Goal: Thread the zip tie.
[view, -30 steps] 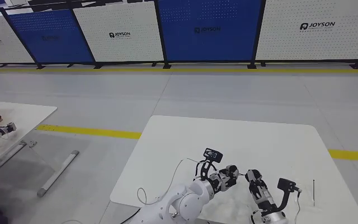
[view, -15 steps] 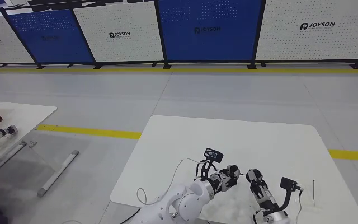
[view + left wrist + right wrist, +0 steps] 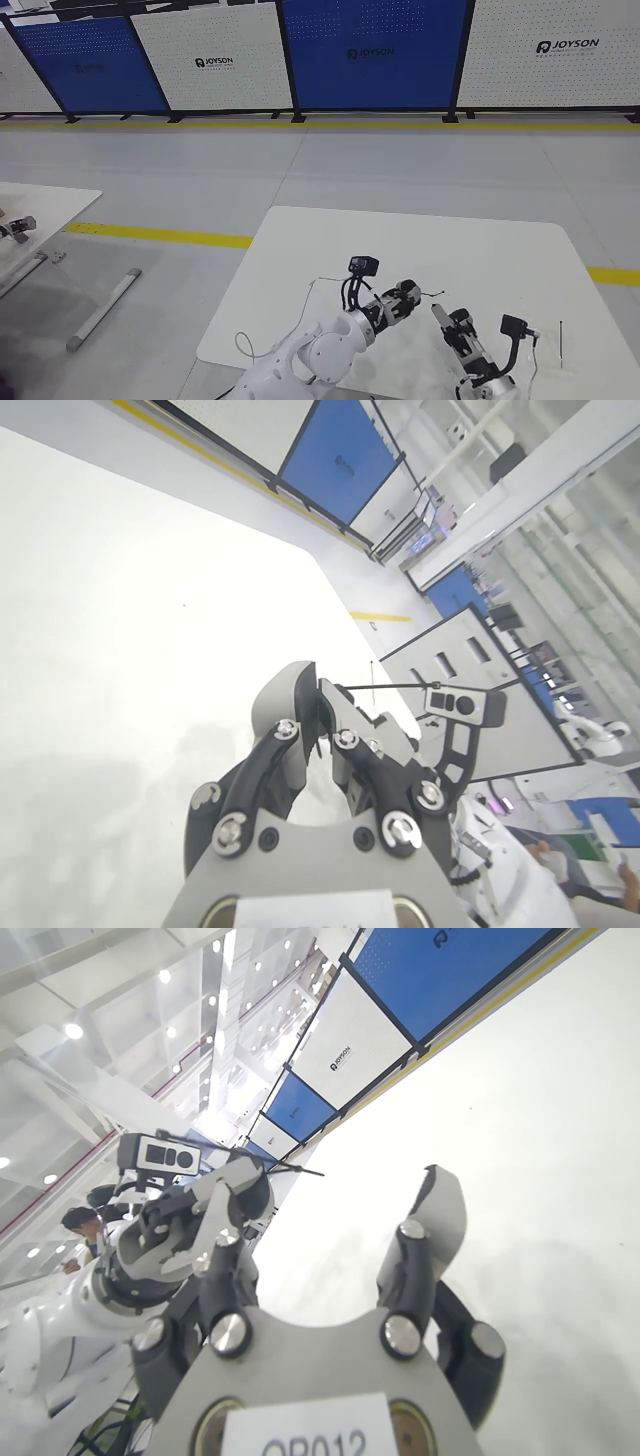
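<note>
My left gripper (image 3: 318,690) is shut on one end of a thin black zip tie (image 3: 380,687), which sticks out straight from the fingertips with its small head at the free end. In the top view the left gripper (image 3: 407,292) hovers over the near middle of the white table (image 3: 400,240), and the tie (image 3: 430,294) points toward the right arm. My right gripper (image 3: 335,1193) is open with nothing between its fingers. It sits (image 3: 440,316) a short way nearer than the tie's free end, apart from it. The right wrist view shows the left gripper (image 3: 250,1178) holding the tie (image 3: 300,1171).
A second black zip tie (image 3: 560,340) lies flat near the table's right edge, also seen from the left wrist (image 3: 372,680). A thin white cable (image 3: 320,295) trails off the left arm over the table's near left part.
The two grippers, close together a second ago, have drawn apart. My left arm has risen slightly with the tie; the right gripper has dropped slightly nearer.
</note>
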{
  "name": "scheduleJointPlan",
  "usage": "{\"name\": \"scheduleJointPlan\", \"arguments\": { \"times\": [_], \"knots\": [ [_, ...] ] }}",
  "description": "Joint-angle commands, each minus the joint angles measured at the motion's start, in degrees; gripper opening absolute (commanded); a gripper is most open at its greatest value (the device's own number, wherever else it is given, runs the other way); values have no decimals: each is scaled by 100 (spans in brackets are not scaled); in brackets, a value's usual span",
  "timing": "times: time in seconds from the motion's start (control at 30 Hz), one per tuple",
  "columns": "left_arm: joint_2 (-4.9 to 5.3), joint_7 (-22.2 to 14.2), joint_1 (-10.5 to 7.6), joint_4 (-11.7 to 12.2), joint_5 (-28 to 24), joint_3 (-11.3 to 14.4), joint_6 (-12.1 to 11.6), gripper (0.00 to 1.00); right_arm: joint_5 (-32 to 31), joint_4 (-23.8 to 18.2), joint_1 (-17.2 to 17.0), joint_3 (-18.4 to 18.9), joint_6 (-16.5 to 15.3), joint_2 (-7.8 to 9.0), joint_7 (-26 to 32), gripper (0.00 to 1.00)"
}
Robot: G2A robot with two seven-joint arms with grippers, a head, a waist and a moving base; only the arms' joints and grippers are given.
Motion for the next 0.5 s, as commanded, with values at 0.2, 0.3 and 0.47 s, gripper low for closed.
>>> {"name": "scheduleJointPlan", "arguments": {
  "times": [0.2,0.3,0.47],
  "knots": [
    [69,-111,164,-187,-165,-286,-199,0,65,-56,-57,32,55,0,-35,100],
    [69,-111,164,-187,-165,-286,-199,0,65,-56,-57,32,55,0,-35,100],
    [71,-17,218,-229,-226,-333,-91,0,-227,-56,-36,61,216,5,-124,100]
  ]
}}
